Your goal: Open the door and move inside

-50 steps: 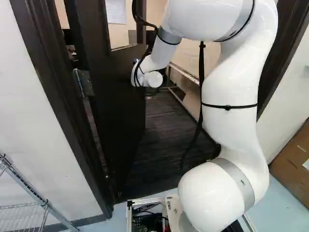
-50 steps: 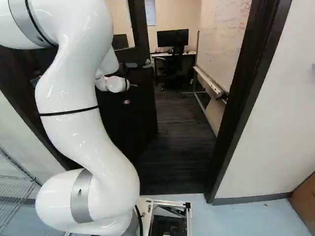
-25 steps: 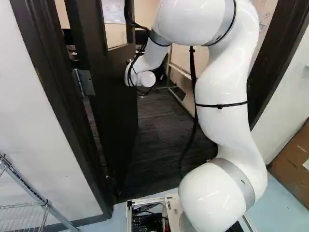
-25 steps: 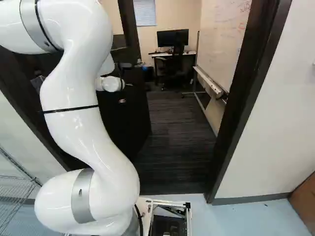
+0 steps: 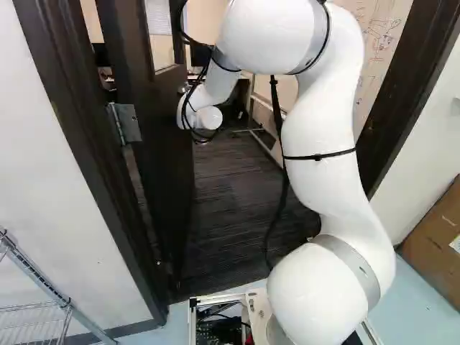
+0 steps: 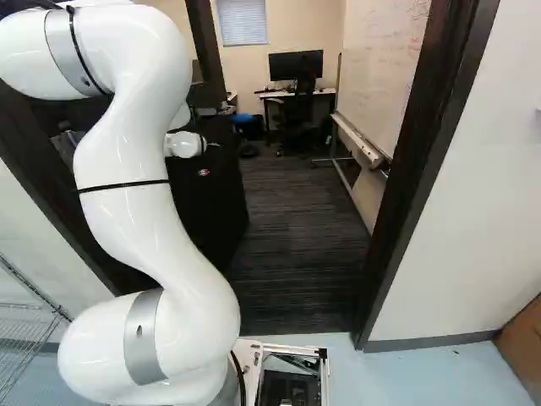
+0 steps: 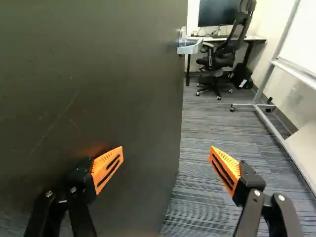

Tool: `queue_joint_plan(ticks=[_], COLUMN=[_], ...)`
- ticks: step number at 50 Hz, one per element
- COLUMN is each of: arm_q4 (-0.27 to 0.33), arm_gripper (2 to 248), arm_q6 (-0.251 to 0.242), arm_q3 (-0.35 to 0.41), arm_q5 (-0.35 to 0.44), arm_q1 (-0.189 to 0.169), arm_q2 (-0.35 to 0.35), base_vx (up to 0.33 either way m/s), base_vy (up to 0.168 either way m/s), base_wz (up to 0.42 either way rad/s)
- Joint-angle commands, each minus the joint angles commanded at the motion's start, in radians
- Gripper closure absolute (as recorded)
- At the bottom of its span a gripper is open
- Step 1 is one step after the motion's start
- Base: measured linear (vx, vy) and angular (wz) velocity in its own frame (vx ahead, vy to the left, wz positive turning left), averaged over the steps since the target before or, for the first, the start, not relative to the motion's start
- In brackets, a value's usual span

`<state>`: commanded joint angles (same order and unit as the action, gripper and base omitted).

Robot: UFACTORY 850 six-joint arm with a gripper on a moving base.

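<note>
The dark door [image 5: 162,151] stands open into the room, hinged on the doorway's left side in the left base view. The arm's wrist end [image 5: 198,115] is up at the door's free edge; the gripper itself is hidden in both base views. In the wrist view the gripper [image 7: 167,154] is open with nothing held. One orange-padded finger is over the door face [image 7: 94,84], its glow reflected there; contact cannot be told. The other finger is out past the door's edge, over carpet. A silver lever handle [image 7: 190,47] is ahead of the gripper, near that edge.
Dark door frame posts [image 6: 423,178] bound the doorway, with carpet [image 6: 296,228] inside. Beyond are a desk [image 7: 254,38], an office chair [image 7: 219,57] and a wheeled whiteboard [image 6: 385,76]. A wire rack [image 5: 43,287] and cardboard box [image 5: 435,241] flank the entrance.
The door has swung wider, its free edge shifting left in both base views. The arm has swung left with it, its wrist staying by the door. The base has not moved.
</note>
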<state>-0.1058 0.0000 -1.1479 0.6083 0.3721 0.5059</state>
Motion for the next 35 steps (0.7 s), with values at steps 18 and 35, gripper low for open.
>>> queue_joint_plan(ticks=[18, 35], arm_q4=[0.040, 0.047], arm_gripper=[3, 3], arm_q6=[0.000, 0.000], arm_q3=[-0.054, -0.087], arm_q5=[0.000, 0.000], arm_q1=[0.037, 0.059], arm_q2=[0.042, 0.067], base_vx=[0.000, 0.000], base_vy=[0.000, 0.000], base_wz=[0.000, 0.000])
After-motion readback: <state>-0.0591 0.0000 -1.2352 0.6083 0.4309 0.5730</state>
